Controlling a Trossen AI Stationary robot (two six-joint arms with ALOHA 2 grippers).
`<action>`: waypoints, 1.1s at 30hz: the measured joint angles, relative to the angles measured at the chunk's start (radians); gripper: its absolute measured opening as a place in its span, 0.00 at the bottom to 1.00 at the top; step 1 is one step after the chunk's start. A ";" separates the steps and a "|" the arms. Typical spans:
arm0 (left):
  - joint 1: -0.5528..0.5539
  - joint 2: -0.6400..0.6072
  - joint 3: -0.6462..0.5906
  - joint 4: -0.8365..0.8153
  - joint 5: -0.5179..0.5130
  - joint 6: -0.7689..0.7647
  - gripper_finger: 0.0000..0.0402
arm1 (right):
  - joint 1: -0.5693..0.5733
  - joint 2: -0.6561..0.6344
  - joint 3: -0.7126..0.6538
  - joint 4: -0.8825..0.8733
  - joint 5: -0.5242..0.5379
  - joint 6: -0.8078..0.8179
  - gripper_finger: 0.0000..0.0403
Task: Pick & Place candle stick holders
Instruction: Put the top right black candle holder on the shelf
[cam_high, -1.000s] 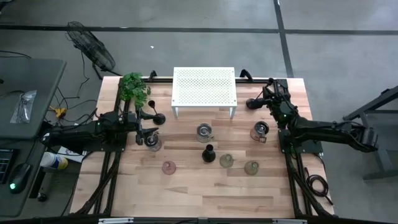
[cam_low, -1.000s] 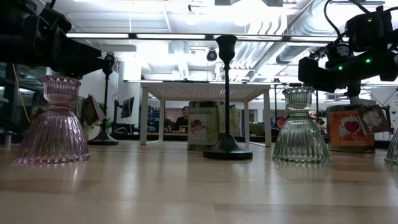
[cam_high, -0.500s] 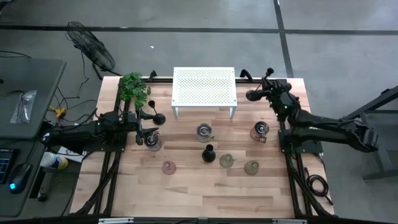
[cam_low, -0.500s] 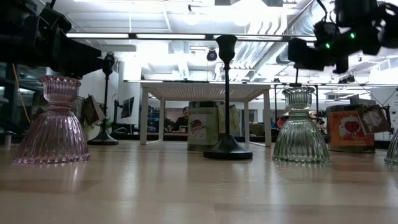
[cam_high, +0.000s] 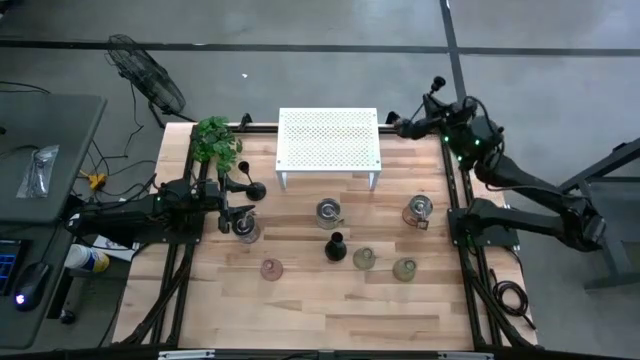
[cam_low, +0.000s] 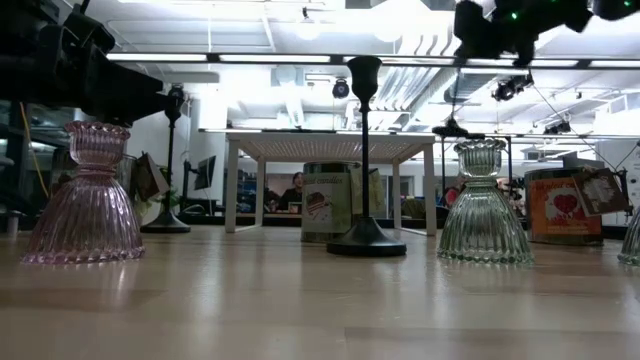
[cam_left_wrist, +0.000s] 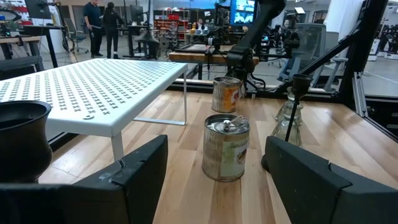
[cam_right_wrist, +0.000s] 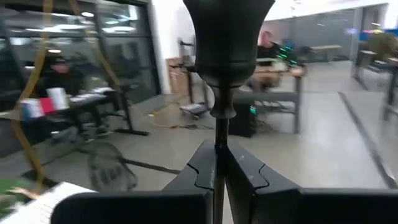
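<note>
My right gripper (cam_high: 418, 125) is shut on a tall black candlestick (cam_right_wrist: 227, 37), held high by the table's far right corner, right of the white shelf (cam_high: 328, 140). My left gripper (cam_high: 232, 208) is open and empty at the table's left. The cup (cam_left_wrist: 22, 140) of a second black candlestick (cam_high: 247, 189) stands close beside it. A tin can stands just in front of it. A third black candlestick (cam_high: 335, 246) stands on its round base mid-table. A pink holder (cam_high: 271, 268) and two greenish holders (cam_high: 364, 258) (cam_high: 404, 268) stand near the front. My right gripper pinches the candlestick's thin stem (cam_right_wrist: 217, 134) between its two fingers, some way below the cup. The fingers come about level from the table's right and lie across the stem. The candlestick stands upright in the hold, its round base (cam_low: 455, 129) lifted clear of the table.
Two tin cans (cam_high: 328, 210) (cam_high: 418, 210) stand in front of the shelf. A small green plant (cam_high: 215, 138) sits at the far left corner. People show in the room beyond the table.
My right gripper has risen and gone toward the table's far edge with the black candlestick, which has come well up off the table and stays upright.
</note>
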 joint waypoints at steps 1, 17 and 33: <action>0.000 0.000 0.000 0.000 0.000 0.000 0.66 | -0.013 0.018 0.024 -0.005 -0.038 -0.002 0.01; 0.000 0.000 0.000 0.000 0.000 0.000 0.66 | -0.115 0.511 0.447 -0.070 -0.413 0.045 0.01; 0.000 0.000 0.000 0.000 0.000 0.000 0.66 | -0.112 0.698 0.530 -0.072 -0.408 0.050 0.01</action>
